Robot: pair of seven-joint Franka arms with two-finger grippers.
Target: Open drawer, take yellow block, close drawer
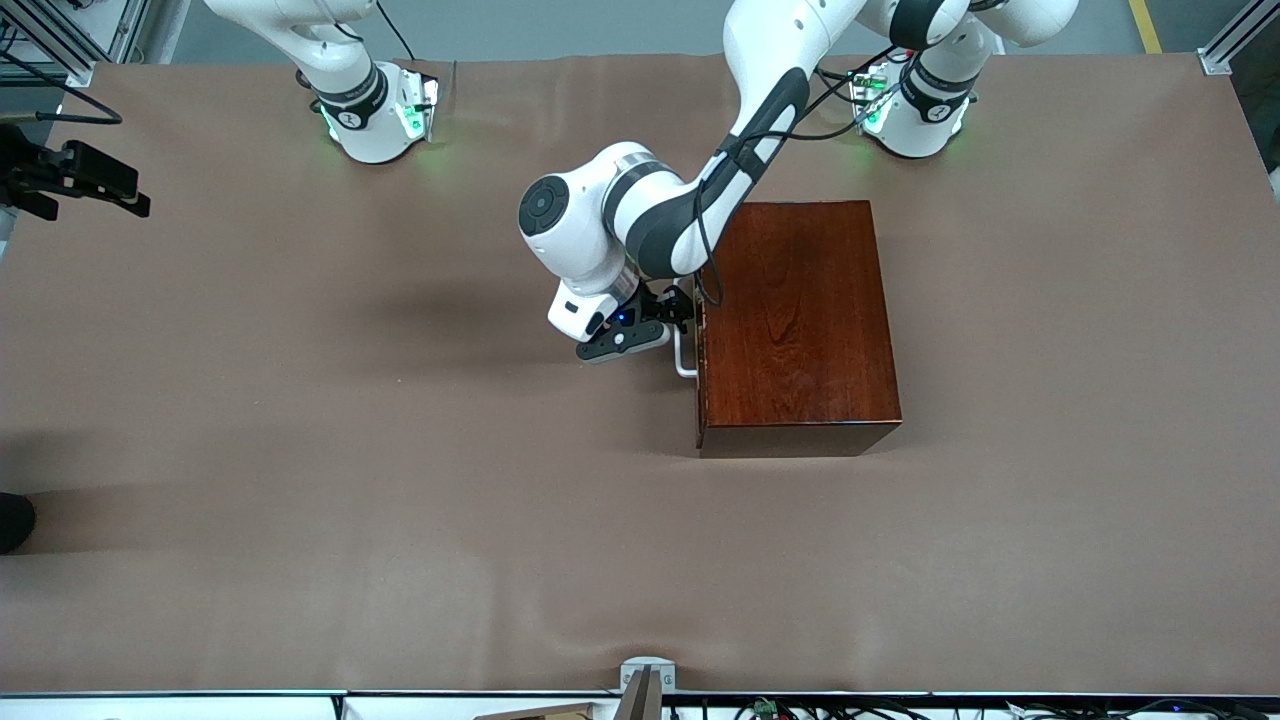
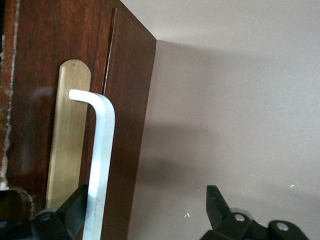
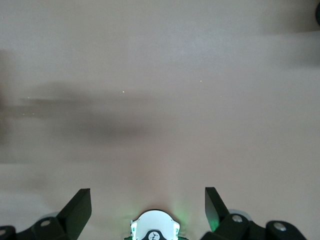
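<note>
One dark reddish-brown wooden box sits on the brown surface, its drawer pushed flush into the box, so nothing inside it can be seen and the yellow block is not visible. Left pincer is level with the drawer front, fingers spread wide, the white loop handle just inside one finger and the other finger well clear. Right pincer waits over bare surface above its own base, fingers wide apart
</note>
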